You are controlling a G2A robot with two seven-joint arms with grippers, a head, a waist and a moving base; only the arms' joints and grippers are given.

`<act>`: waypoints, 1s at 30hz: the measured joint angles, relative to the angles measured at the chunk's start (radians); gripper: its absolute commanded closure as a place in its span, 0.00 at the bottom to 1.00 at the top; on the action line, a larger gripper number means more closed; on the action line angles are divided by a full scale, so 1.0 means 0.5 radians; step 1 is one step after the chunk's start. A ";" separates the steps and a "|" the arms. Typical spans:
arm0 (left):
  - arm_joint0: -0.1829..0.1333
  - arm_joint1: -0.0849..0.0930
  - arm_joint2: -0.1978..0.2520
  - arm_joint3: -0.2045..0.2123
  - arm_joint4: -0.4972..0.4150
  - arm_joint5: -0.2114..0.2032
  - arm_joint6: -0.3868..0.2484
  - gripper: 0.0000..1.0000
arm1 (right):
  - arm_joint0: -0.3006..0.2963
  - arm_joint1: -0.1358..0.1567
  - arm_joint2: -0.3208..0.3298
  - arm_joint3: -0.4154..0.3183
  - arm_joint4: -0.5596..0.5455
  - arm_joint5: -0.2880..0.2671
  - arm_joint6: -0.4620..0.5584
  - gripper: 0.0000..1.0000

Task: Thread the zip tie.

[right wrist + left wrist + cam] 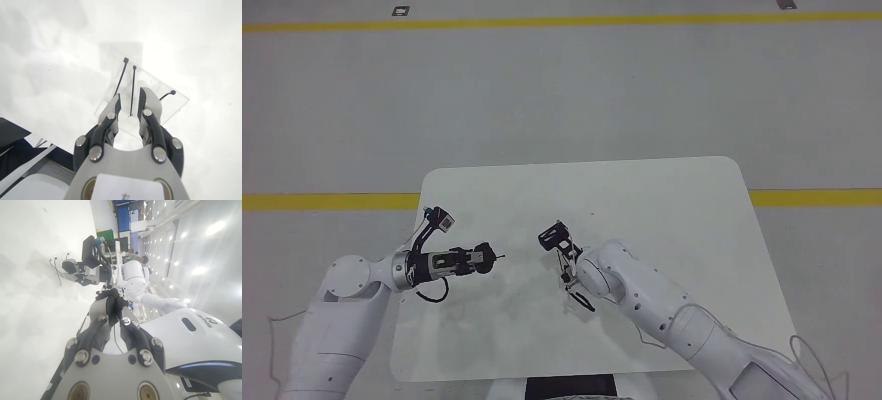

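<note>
The left gripper (110, 300) is pressed together on a black zip tie (115, 336) above the white table (672, 220). The right gripper (129, 100) hangs spread over a clear plate (170, 108) on the table. Its fingers (146, 98) straddle one upright tie (132, 89) without touching it, and two more ties (121, 75) rise from the plate nearby.

A white worktop (672, 220) with rounded corners is standing on a pale grey floor (542, 90). One thin yellow line (542, 21) is running across the floor well beyond it. A broader yellow stripe (322, 201) is crossing at the worktop's far edge and showing on both sides of it. In the left wrist view, rows of round ceiling lights (198, 270) are glowing overhead. Farther off, a green bin (105, 235) is sitting near what is probably a blue partition (122, 217). Bright, even light is filling the room.
</note>
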 measured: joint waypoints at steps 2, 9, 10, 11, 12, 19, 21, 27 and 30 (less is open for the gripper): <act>0.000 0.000 0.000 0.000 0.000 0.000 0.000 1.00 | 0.007 -0.009 -0.008 0.020 -0.006 0.003 -0.003 0.77; 0.000 0.000 0.000 0.000 0.000 0.000 0.000 1.00 | 0.023 -0.039 -0.029 0.085 -0.028 0.014 -0.029 0.78; 0.000 0.000 0.000 0.000 0.000 0.000 0.000 1.00 | 0.025 -0.043 -0.033 0.093 -0.035 0.014 -0.029 0.78; 0.000 0.000 0.000 0.000 0.000 0.000 0.000 1.00 | 0.027 -0.046 -0.036 0.098 -0.044 0.016 -0.029 0.78; 0.000 0.000 0.000 0.000 0.000 0.000 0.000 1.00 | 0.029 -0.049 -0.040 0.103 -0.055 0.019 -0.028 0.79; 0.000 0.000 0.000 0.000 0.000 0.000 0.000 1.00 | 0.033 -0.073 -0.056 0.141 -0.119 0.045 -0.020 0.89; 0.000 0.000 0.000 0.000 0.000 0.000 0.000 1.00 | 0.034 -0.079 -0.057 0.147 -0.127 0.045 -0.018 0.93; 0.000 0.000 0.000 0.000 0.000 0.000 0.000 1.00 | 0.031 -0.094 -0.048 0.158 -0.145 0.040 -0.014 1.00; 0.000 0.000 0.000 0.000 0.000 0.000 0.000 1.00 | 0.026 -0.099 -0.039 0.155 -0.157 0.035 -0.009 1.00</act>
